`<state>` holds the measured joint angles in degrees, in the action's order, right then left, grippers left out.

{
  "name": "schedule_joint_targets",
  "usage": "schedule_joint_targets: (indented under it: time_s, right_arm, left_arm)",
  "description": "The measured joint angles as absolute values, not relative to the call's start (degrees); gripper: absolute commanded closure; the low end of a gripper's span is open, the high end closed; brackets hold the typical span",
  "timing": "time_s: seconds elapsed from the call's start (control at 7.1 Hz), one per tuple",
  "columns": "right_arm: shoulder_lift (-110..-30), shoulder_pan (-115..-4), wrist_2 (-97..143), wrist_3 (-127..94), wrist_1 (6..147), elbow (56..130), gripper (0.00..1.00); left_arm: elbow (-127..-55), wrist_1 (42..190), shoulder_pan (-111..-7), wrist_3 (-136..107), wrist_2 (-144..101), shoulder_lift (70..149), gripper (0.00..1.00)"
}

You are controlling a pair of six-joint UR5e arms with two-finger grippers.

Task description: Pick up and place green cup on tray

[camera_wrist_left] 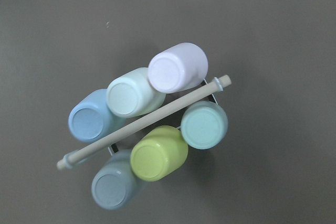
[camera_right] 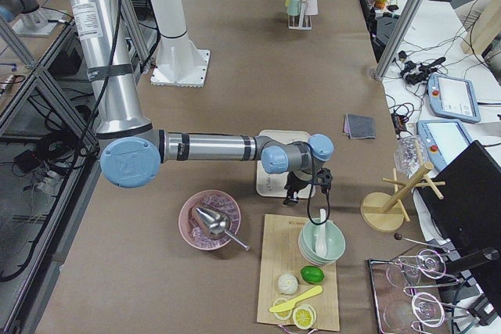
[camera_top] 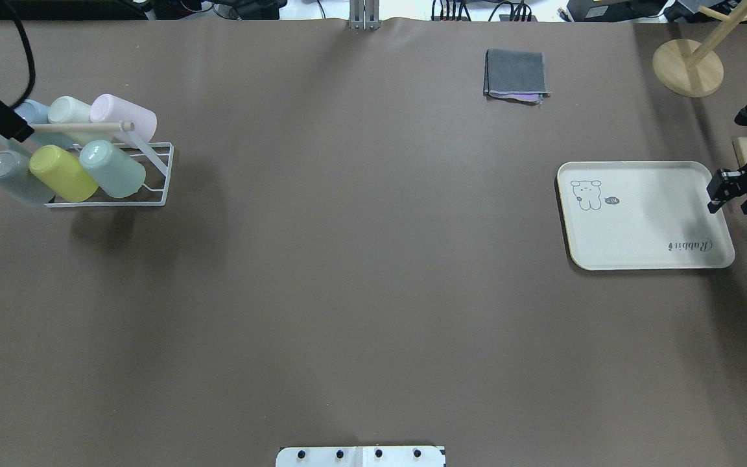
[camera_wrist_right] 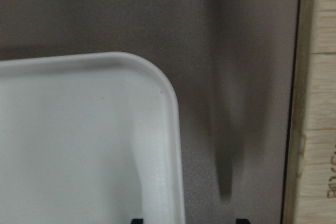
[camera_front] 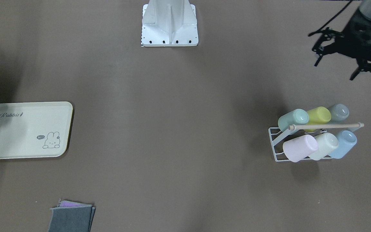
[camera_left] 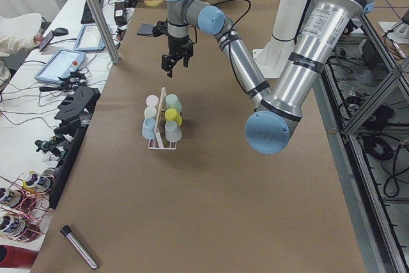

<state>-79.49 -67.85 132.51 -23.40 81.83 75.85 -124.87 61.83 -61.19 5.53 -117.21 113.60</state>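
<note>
The green cup (camera_front: 293, 120) is a pale mint tumbler lying tilted in a white wire rack (camera_front: 281, 136), next to a yellow-green cup (camera_front: 319, 115). It also shows in the overhead view (camera_top: 112, 168) and the left wrist view (camera_wrist_left: 205, 125). The cream tray (camera_front: 24, 129) with the bunny drawing lies far across the table and holds nothing. My left gripper (camera_front: 335, 66) hangs open and empty above and behind the rack. My right gripper (camera_top: 733, 191) is open and empty over the tray's outer corner (camera_wrist_right: 157, 87).
The rack also holds grey, pink, cream and blue cups under a wooden rod (camera_front: 327, 126). A folded grey cloth (camera_top: 516, 74) lies at the far edge. A wooden stand (camera_top: 688, 65), a cutting board (camera_wrist_right: 320, 103) and a pink bowl (camera_right: 209, 220) sit beyond the tray.
</note>
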Motion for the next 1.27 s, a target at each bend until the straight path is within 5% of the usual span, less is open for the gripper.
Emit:
schedule_joint_targets:
  time_s: [0.28,0.7,1.27]
  right_arm:
    - [-79.46,-67.76,132.44,-23.64,81.83,75.50,0.59]
    - [-79.47,-67.55,132.41,-23.80,81.83,75.07,0.63]
    - [-79.46,-67.22,132.43,-23.82,81.83,74.94,0.67]
  left_arm:
    - [-127.91,66.03,-48.63,12.24,-103.45,113.50,0.02]
    - [-129.87,66.93,-33.56,25.43,-80.94,111.89,0.02]
    - [-125.56,75.96,-20.53,40.52,-49.53,98.75,0.02]
